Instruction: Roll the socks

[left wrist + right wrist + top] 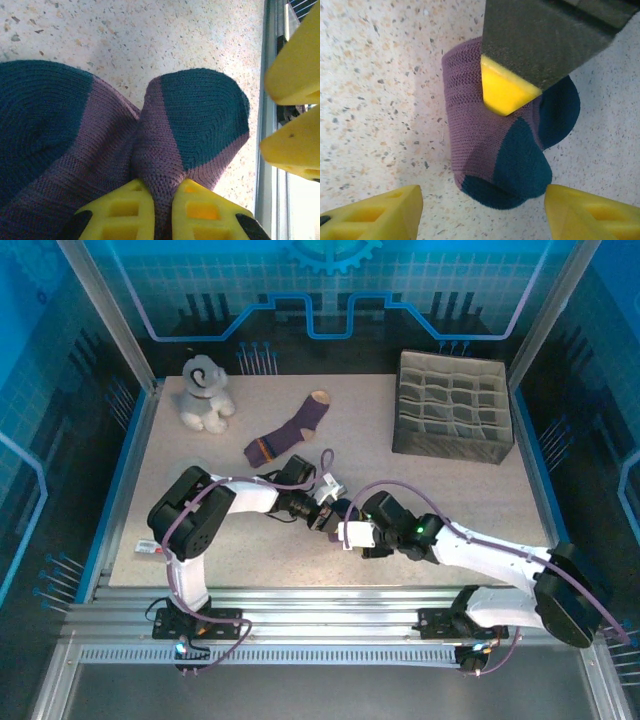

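Top view: tan-toed sock (290, 430) lies flat mid-table (450, 500), close beside the left arm. A grey plush toy (205, 395) sits far left and a grey divider box (455, 405) far right. The box's grid of cells faces up, and both socks lie outside it on the tabletop. The two grippers meet near centre, covering most of what is under them.

Wrist views give the detail. Left gripper (159, 216): yellow fingers pinched tight on a fold of purple knit of the navy-toed sock (485, 135), with navy patches on either side of the crease.

Right wrist view: that sock is doubled into a short bundle on the table, with a left fingertip pressed on top. Right gripper (482, 215): jaws wide, one finger on each side of the navy end, gripping nothing. Cannot tell whether the right-hand finger touches the knit.
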You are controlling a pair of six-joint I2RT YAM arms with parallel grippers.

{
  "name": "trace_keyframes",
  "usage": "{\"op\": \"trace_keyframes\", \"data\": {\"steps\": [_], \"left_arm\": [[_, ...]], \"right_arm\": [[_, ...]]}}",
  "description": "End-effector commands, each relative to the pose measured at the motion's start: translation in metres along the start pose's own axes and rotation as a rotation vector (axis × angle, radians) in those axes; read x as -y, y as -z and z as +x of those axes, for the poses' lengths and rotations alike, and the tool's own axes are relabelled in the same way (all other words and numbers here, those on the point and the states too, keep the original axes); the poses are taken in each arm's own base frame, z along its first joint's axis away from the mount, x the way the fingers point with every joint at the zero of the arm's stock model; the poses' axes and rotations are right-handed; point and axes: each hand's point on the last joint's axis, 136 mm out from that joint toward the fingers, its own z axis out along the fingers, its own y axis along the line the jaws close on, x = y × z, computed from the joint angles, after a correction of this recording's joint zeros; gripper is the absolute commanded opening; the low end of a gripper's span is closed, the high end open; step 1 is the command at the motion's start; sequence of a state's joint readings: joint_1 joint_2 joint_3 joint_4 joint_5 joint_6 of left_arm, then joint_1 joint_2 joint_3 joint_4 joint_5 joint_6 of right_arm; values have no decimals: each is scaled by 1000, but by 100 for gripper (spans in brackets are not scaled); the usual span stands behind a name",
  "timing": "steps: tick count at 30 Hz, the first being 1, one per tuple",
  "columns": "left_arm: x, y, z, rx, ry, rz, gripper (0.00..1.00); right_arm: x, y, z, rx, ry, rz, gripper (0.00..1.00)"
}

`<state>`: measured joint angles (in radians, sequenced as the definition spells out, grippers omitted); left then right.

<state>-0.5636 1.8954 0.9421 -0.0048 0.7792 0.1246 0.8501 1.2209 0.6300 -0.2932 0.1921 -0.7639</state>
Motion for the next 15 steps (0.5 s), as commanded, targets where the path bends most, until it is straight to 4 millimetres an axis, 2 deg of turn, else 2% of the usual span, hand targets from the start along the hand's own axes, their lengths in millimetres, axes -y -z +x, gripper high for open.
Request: {"op": "trace_keyframes", "data": {"steps": [1,6,15], "left_arm": [[-13,-5,50,-144,191,-30,0],[-13,-6,48,-139,209,-15,0],[-14,-4,42,-131,226,12,0]], "right_arm": [[22,-2,-16,26,85,82,66],[21,-13,-23,29,108,59,68],[7,-30,-28,23,112,-31,68]]}}
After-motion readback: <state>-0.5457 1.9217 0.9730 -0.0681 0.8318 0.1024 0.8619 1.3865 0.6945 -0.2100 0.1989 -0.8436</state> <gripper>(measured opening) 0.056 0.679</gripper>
